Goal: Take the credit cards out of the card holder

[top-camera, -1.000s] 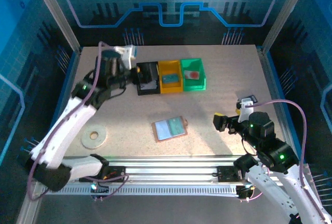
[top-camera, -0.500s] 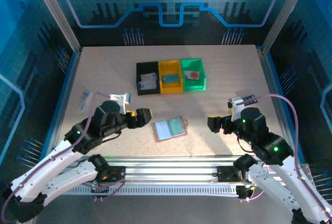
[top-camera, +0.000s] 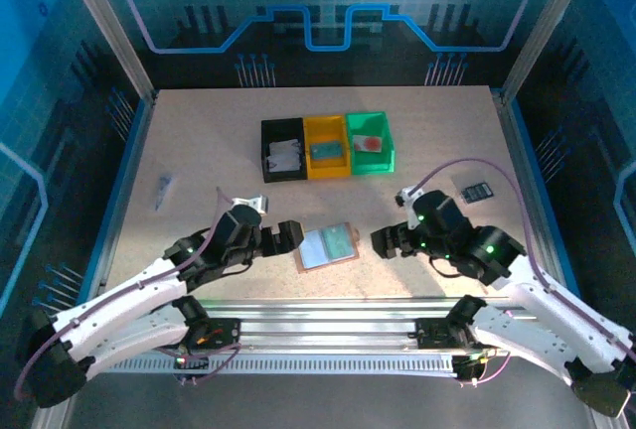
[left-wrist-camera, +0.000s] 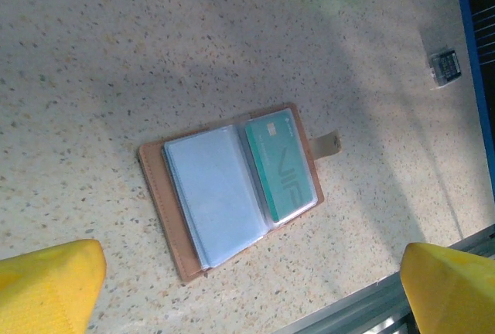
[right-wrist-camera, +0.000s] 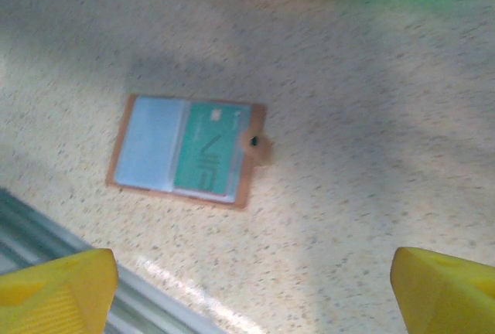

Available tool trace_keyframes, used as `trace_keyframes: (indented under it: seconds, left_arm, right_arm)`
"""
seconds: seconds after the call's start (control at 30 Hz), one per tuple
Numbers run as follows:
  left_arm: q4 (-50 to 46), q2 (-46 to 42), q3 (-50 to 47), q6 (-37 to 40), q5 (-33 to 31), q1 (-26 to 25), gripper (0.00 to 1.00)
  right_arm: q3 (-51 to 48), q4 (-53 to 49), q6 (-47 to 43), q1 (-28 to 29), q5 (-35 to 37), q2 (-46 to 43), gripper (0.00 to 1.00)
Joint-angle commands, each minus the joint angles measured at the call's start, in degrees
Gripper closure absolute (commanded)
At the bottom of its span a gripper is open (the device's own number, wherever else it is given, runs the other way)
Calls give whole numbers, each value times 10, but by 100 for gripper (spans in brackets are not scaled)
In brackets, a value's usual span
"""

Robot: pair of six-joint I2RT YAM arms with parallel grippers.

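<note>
Card holder [top-camera: 327,246] lies open on the worktop [top-camera: 447,151] between your arms, long axis left-to-right, teal card [top-camera: 340,242] in its right-hand pocket; jaws of the left arm [top-camera: 149,290] sit nearer, just beside it; both pairs stand apart, empty.

I work in what looks like a robot lab booth. White robot arms [top-camera: 119,300] are bolted to a metal rail [top-camera: 328,312] at the edge of a speckled table [top-camera: 447,131]. Metal posts [top-camera: 99,17] and blue walls [top-camera: 199,2] with glowing line patterns box the table in.
</note>
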Motion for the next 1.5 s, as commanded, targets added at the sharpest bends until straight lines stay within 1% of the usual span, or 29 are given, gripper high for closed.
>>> trace_keyframes:
  seconds: [0.0,0.1,0.23,0.3,0.4,0.43,0.53,0.6,0.67,0.77,0.83,0.9,1.0,1.1,1.2,1.33,1.47]
  left_arm:
    - [78,12,-23,-31,22,-4,5]
    - [113,31,-32,-37,35,-4,8]
    - [153,81,-30,-42,61,-4,11]
    - [159,106,-23,-42,71,-4,12]
    - [173,135,-18,-44,81,-4,15]
    - [181,144,-17,-48,83,-4,16]
    - [198,166,-17,-65,81,-4,21]
    - [218,176,-18,-79,85,-5,23]
    - [242,189,-20,-94,90,-7,24]
    - [262,210,-22,-102,80,-17,27]
    - [273,234,-18,-110,83,-22,30]
    - [274,253,-5,-112,89,-23,34]
    - [276,269,4,-107,83,-26,36]
    - [284,280,1,-114,79,-27,39]
    - [293,299,7,-116,82,-28,40]
    - [306,331,19,-118,90,-31,47]
    - [307,353,30,-115,92,-32,51]
  right_arm:
    - [-9,37,68,41,20,33,14]
    - [-26,82,98,53,-20,72,22]
    - [-52,140,122,58,-50,120,32]
    - [-55,163,126,57,-48,140,41]
    - [-65,214,129,57,-55,168,52]
    - [-68,228,128,57,-58,178,58]
    - [-74,252,115,42,-68,211,66]
    - [-73,265,113,20,-98,236,71]
    - [-69,282,113,0,-138,265,74]
    - [-73,313,108,-13,-152,298,78]
    - [-72,324,113,-26,-168,316,84]
    - [-76,350,117,-32,-180,322,84]
    - [-78,373,111,-39,-173,340,84]
    - [-70,362,112,-48,-170,361,89]
    - [-84,396,123,-50,-172,367,89]
    - [-76,375,115,-50,-156,377,91]
    - [-89,390,116,-53,-151,371,91]
